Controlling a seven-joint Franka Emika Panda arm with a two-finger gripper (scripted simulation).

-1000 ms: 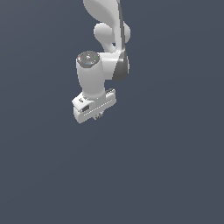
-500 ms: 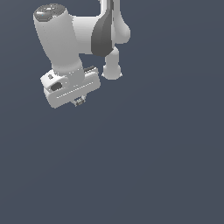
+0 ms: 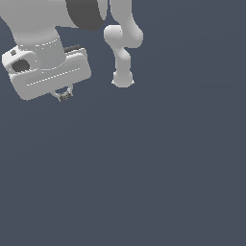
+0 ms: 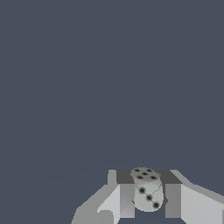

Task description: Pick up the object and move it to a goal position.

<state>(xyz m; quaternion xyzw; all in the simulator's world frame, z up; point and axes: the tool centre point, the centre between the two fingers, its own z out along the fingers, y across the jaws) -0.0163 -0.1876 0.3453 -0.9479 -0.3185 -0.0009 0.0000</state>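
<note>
On my wrist feed I see the object point(image 4: 148, 190), a small pale-grey die with rounded edges and black pips, sitting squarely between the two fingers point(image 4: 127, 200), which are closed in against its sides so that each touches it. One face shows a cluster of pips, the side face a diagonal row. Behind it there is only flat, dark slate-blue background. From the exterior view, the white hand sits in the upper part of the exterior view's left, with the gripper point(image 3: 64, 94) poking out below its broad body; the fingertips there are thin and close together, and the die between them is too small to make out. The arm's base column point(image 3: 123, 57) stands further back.
</note>
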